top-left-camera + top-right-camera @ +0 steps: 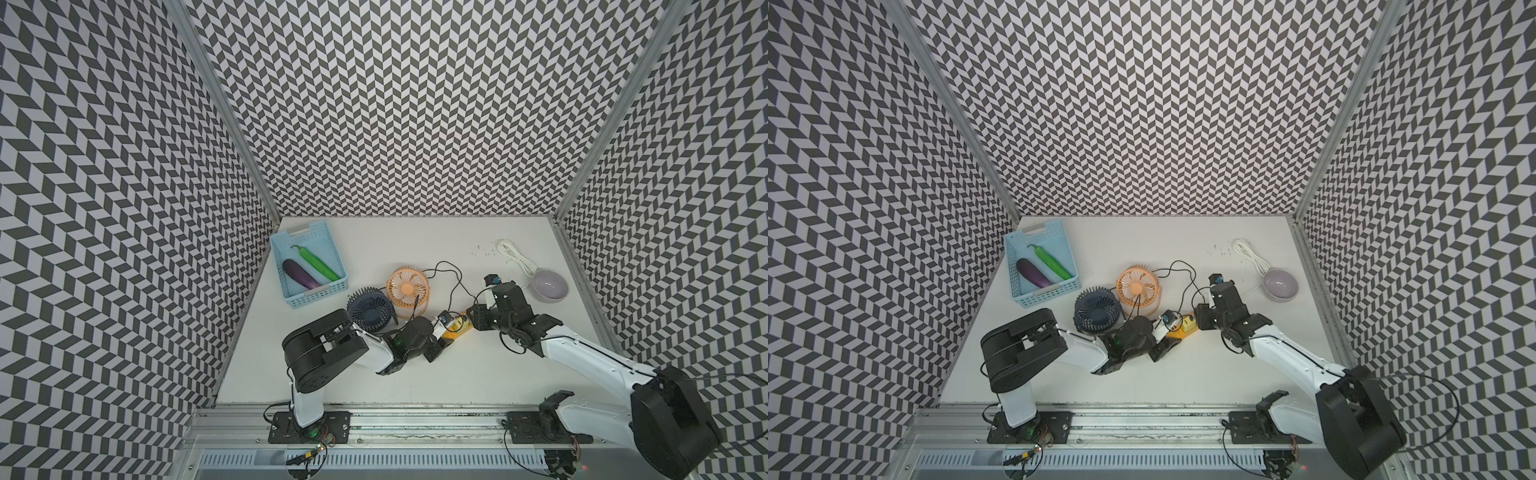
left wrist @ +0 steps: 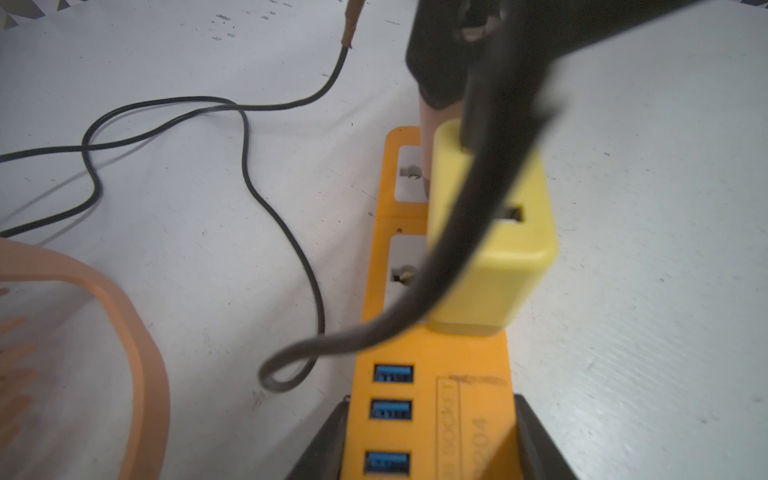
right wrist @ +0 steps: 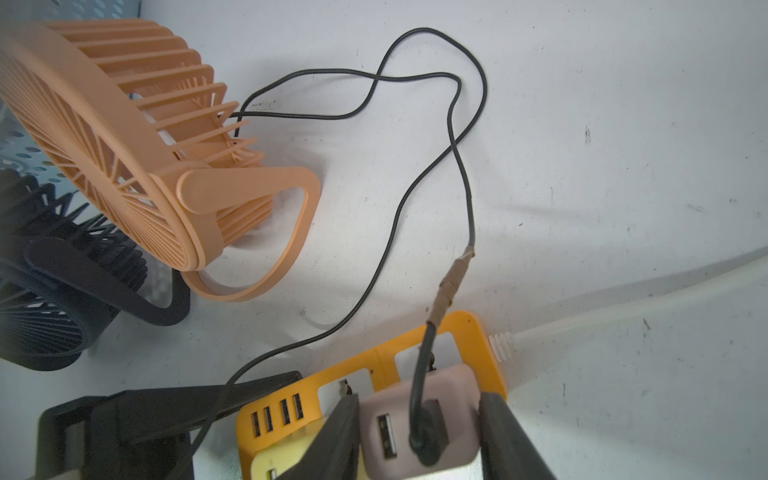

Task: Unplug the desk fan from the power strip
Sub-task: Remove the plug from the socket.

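chevron walls [image 1: 415, 104], white table [image 1: 457, 374], seemingly scuffed.

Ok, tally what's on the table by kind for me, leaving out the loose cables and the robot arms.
Fans: 2, orange fan, navy fan
Vegetables: 2, eggplant, green vegetable
Baskets: 1, blue basket
Bowls: 1, lavender bowl
Power strips: 1, power strip
Plug adapters: 2, yellow adapter, pink adapter
Total: 9

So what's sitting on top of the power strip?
A yellow adapter and a pinkish adapter, the latter clamped by the right gripper. They cover part of both sockets beneath.
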Tool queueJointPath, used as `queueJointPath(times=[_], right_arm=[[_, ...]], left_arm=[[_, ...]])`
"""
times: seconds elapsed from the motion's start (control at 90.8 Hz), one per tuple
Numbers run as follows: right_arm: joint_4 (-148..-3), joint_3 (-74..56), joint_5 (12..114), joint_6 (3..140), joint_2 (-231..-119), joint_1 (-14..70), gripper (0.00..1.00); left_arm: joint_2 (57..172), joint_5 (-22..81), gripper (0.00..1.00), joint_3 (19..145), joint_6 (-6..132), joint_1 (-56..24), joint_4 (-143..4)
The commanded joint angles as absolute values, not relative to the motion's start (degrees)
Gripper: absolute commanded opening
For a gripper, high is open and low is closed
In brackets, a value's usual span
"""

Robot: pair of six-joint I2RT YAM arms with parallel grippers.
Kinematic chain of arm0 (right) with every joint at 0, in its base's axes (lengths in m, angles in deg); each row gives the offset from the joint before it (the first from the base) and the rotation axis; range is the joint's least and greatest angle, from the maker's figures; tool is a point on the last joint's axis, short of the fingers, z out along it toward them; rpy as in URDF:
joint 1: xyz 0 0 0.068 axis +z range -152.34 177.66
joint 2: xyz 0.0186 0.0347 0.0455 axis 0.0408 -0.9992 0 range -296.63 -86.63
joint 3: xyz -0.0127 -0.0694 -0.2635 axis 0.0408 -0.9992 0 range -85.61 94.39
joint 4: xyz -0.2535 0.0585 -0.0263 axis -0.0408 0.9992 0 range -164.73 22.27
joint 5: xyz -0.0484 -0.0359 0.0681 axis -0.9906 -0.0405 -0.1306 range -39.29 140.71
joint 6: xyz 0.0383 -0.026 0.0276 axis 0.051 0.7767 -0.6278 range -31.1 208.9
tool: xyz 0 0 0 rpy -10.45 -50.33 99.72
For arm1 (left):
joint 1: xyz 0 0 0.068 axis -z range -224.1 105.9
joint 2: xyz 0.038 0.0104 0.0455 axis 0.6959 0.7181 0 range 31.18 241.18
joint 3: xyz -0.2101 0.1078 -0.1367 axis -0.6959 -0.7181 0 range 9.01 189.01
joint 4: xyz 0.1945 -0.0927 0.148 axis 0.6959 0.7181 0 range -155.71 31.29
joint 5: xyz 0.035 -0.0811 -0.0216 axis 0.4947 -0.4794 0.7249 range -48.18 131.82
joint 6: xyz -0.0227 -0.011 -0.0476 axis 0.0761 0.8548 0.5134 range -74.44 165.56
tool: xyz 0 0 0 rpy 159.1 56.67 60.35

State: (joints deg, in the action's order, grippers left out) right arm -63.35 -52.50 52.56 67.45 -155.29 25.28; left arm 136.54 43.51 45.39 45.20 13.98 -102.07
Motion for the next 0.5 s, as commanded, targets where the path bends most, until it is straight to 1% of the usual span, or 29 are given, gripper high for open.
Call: queueJointPath(times=[0.0,0.286,0.485], right_arm=[[-64.6,-53.8,51.0,66.5,-154.5,25.6,0.41],[-65.4,-54.1,51.4,65.7,-154.5,27.7,0.40],[-64.8,-53.7,48.0,64.3,-154.5,27.3,0.40]], left_arm=[[135.0,42.6,0.23,44.4,44.6,14.0,-101.4],[135.2,42.5,0.22,44.5,44.5,14.0,-101.5],[134.9,42.7,0.23,44.2,44.5,14.0,-101.5]])
